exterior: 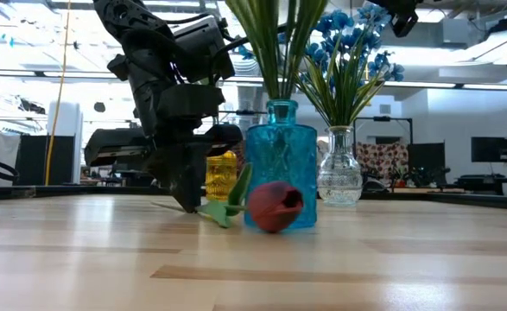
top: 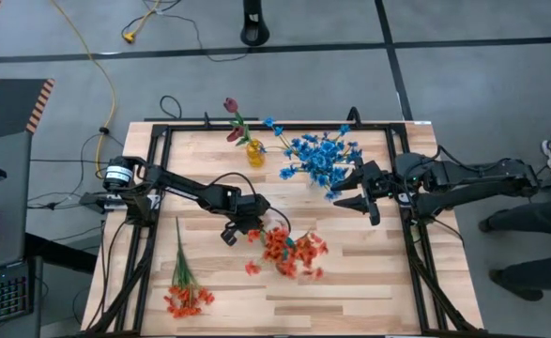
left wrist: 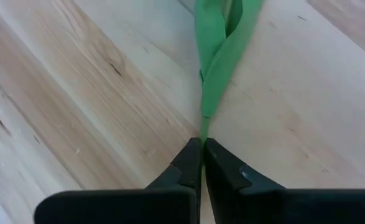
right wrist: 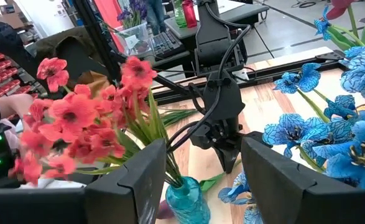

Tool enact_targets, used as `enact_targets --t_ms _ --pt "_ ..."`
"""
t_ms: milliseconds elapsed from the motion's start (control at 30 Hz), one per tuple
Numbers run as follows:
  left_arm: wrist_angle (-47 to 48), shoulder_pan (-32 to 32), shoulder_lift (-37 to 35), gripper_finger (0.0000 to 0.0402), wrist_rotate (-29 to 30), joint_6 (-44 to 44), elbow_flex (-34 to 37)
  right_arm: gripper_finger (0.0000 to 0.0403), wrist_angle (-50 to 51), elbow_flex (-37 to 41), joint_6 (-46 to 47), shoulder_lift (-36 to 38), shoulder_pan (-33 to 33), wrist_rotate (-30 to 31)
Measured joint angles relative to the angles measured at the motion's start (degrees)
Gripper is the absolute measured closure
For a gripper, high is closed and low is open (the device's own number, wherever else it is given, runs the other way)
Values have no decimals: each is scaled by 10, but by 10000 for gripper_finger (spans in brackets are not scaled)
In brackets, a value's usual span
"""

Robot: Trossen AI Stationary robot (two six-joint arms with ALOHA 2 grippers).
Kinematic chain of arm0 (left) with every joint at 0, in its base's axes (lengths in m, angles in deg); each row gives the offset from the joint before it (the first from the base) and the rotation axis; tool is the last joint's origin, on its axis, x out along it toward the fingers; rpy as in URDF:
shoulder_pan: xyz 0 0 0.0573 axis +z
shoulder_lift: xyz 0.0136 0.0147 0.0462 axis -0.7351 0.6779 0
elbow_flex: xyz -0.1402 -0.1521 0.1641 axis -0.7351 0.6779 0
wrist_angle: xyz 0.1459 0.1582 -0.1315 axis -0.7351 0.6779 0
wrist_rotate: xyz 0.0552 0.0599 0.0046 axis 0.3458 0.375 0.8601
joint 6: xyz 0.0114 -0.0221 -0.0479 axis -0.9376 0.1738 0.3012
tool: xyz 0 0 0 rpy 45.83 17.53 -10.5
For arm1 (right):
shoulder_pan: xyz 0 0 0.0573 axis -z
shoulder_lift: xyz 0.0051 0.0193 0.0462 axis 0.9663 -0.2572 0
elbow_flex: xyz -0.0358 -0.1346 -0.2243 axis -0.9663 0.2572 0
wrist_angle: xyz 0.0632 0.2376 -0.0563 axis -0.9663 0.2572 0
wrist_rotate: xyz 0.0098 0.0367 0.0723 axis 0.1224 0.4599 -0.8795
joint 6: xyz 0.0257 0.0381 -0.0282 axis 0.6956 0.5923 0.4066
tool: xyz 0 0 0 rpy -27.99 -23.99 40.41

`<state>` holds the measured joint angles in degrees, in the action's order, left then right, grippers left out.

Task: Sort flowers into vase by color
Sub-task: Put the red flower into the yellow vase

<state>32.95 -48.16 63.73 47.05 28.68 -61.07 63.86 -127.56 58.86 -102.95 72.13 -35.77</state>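
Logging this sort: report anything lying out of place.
A maroon tulip lies flat on the table before the blue vase, in no vase; the left gripper holds its stem, jaws shut. An orange spray also lies loose on the left arm's side of the table.

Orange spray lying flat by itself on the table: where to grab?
Take the orange spray by its bare stem, the end away from the blossoms, coming straight down and crosswise to it. It lies flat on the table; the stem is thin and straight there, with leaves and blossoms bunched at the other end.
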Motion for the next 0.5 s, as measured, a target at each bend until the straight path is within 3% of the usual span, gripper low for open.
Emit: enact_targets --t_ms 200,500 --pt "13 0 -8 401 4 1 1 168 0 0 0 0 0 0" --pt "104 0 -46 401 10 -27 2 168 2 0 0 0 0 0"
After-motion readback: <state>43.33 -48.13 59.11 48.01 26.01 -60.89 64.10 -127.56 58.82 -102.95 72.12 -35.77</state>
